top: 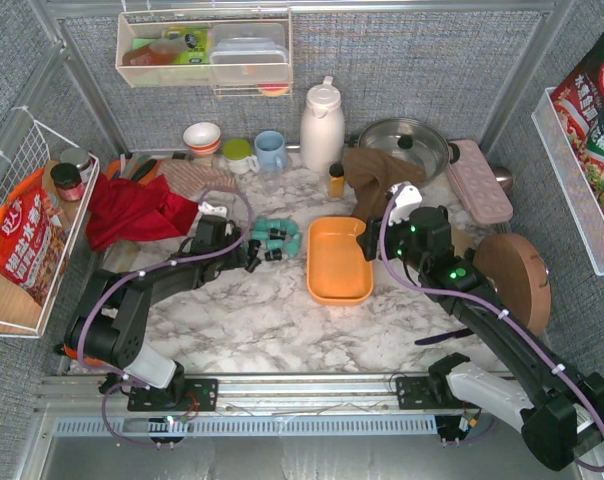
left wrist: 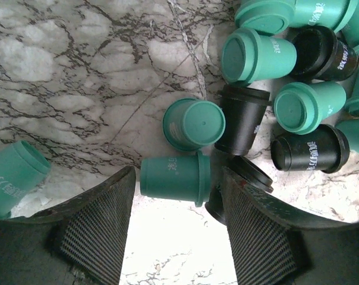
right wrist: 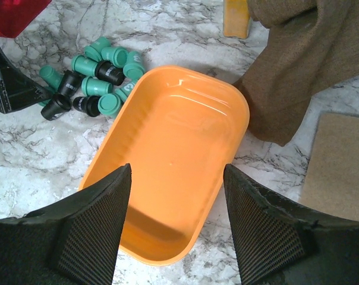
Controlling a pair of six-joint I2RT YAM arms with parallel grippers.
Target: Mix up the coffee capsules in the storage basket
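Note:
The coffee capsules point(top: 278, 238), teal and black, lie in a heap on the marble just left of the storage basket point(top: 327, 290), an empty orange tray. My left gripper point(top: 254, 256) is open at the heap's near-left edge. In the left wrist view a teal capsule point(left wrist: 173, 178) lies on its side between the fingertips of that open gripper point(left wrist: 178, 173), a black one touches the right finger point(left wrist: 251, 208), and a stray teal one point(left wrist: 13, 175) lies at the left. My right gripper point(top: 370, 238) is open and empty. It hovers point(right wrist: 176, 172) over the tray's far end.
A brown cloth point(top: 377, 170) and a small amber bottle point(top: 336, 180) lie behind the tray. A red cloth point(top: 132, 210) lies at the left, with a white wire basket point(top: 22, 240) beyond it. A pink tray point(top: 479, 180) and a round wooden board point(top: 512, 280) are at the right.

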